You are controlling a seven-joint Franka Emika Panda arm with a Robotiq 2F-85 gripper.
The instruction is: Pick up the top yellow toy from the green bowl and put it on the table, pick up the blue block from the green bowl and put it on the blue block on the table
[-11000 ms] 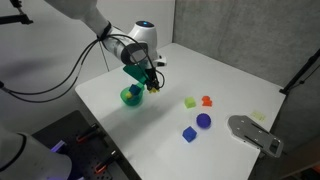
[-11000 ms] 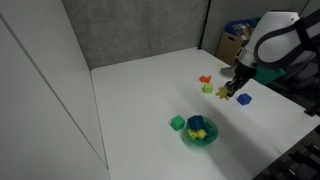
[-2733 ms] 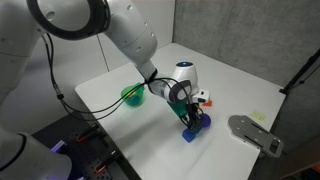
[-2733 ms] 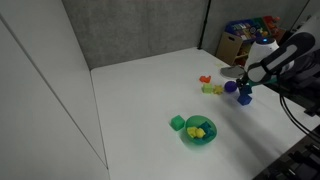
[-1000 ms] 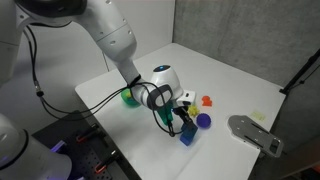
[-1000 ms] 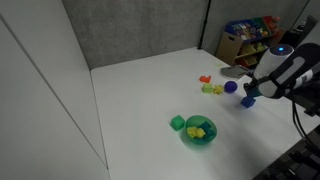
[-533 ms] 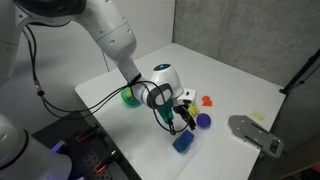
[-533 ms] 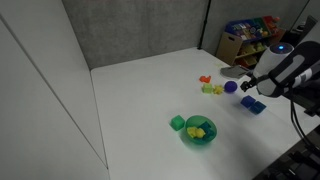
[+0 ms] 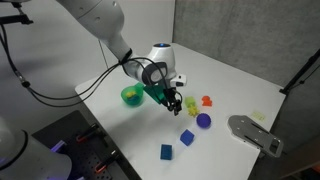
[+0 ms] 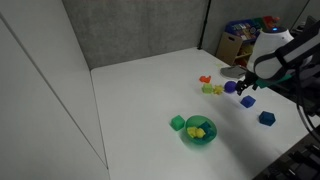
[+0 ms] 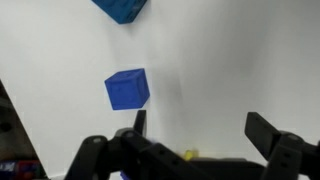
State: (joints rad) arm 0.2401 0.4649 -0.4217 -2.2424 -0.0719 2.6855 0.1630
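Wrist view shows the gripper (image 11: 200, 135) spread wide and holding nothing, above the white surface (image 11: 230, 60). A blue block (image 11: 127, 88) lies just ahead of its fingers (image 11: 262, 128), with a second blue block (image 11: 120, 8) at the picture's top edge. In both exterior views the two blocks sit apart, not stacked. In an exterior view the green bowl (image 10: 200, 138) stands well away from the gripper (image 10: 243, 90), a yellow toy (image 10: 197, 129) inside it and a green cube (image 10: 177, 123) just beside it
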